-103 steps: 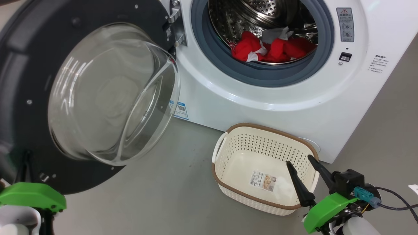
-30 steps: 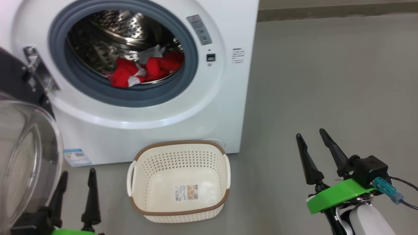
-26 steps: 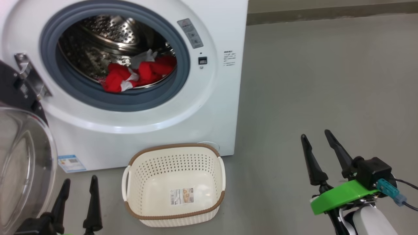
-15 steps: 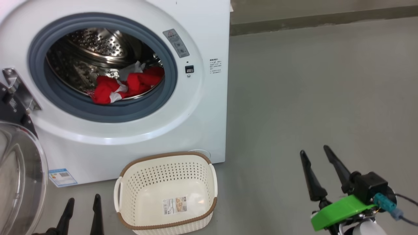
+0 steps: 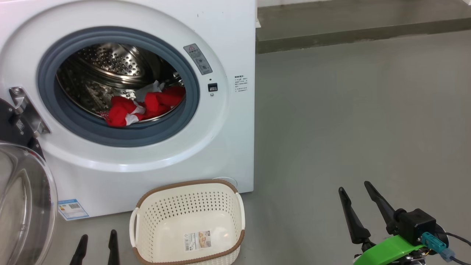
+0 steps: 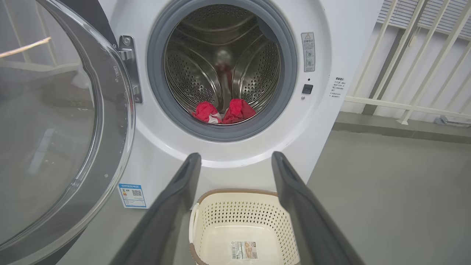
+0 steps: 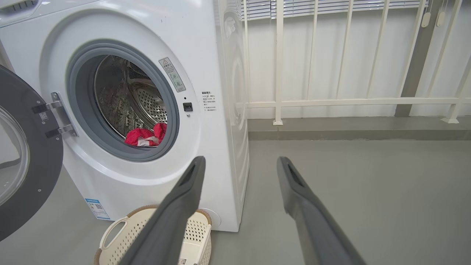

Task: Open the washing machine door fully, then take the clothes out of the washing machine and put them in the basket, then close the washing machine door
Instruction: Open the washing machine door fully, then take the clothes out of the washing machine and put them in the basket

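The white washing machine (image 5: 235, 44) stands with its door (image 5: 25, 206) swung open to the left, clear window bulging out. Red clothes (image 5: 143, 105) with white parts lie low in the steel drum, also seen as clothes (image 6: 224, 112) and clothes (image 7: 145, 136). The cream basket (image 5: 187, 224) sits on the floor just in front of the machine, with nothing in it but a barcode sticker. My left gripper (image 5: 97, 239) is open at the bottom left, beside the basket. My right gripper (image 5: 355, 191) is open over bare floor at the lower right, well away from the machine.
Grey floor (image 5: 349, 110) stretches to the right of the machine. A low step (image 5: 349, 33) runs along the back. White railing bars (image 7: 331, 99) and blinds stand behind it. A blue label (image 5: 71, 209) is low on the machine's front.
The head camera has swung from the door to the machine's front and the floor to its right, then tilted up. Both grippers sit lower in the picture; the left has opened and the right stays open.
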`<state>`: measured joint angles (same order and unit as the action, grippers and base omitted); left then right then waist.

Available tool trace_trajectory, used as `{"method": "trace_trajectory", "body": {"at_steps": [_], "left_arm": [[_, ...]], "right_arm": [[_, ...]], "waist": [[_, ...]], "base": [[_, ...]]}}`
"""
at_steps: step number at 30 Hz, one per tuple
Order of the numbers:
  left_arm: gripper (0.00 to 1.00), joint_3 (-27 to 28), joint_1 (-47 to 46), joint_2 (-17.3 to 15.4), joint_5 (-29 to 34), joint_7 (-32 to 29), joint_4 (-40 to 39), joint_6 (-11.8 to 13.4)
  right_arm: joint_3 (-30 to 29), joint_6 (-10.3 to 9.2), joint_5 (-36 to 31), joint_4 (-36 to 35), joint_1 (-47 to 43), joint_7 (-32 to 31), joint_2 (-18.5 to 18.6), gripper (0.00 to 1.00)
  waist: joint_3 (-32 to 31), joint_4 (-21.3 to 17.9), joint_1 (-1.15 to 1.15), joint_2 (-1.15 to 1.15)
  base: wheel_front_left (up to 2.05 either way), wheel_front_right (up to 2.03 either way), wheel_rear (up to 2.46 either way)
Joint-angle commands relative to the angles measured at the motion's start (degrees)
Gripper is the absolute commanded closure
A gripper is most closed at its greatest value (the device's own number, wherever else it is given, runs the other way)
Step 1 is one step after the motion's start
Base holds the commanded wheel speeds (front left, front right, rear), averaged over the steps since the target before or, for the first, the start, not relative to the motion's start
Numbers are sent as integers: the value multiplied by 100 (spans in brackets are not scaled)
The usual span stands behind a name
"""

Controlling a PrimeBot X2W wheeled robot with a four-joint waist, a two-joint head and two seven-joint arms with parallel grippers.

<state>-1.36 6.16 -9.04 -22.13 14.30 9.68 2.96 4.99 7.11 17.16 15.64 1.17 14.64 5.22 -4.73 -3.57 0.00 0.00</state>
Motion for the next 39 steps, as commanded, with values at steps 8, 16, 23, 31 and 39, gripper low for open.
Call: {"method": "trace_trajectory", "body": {"at_steps": [8,16,23,31,39], "left_arm": [[0,334,-147,74,74,69,103,-94],[0,466,-306,63,-40,70,237,-285],[0,448,-327,52,121,70,298,-207],[0,436,-449,33,120,70,328,-196],[0,613,-443,103,-7,70,261,-158]], "right_arm": [[150,37,-6,-125,58,36,74,0],[168,37,-3,-83,89,36,95,0],[161,37,2,-67,79,36,101,0],[144,37,-3,-72,74,36,95,0],[147,37,-20,-32,72,36,67,0]], "waist": [[-75,35,0,0],[-48,62,0,0],[-42,86,0,0],[-21,173,0,0],[-45,248,0,0]], "base": [[0,0,0],[0,0,0],[27,-34,6],[118,-121,3],[195,-195,0]]}}
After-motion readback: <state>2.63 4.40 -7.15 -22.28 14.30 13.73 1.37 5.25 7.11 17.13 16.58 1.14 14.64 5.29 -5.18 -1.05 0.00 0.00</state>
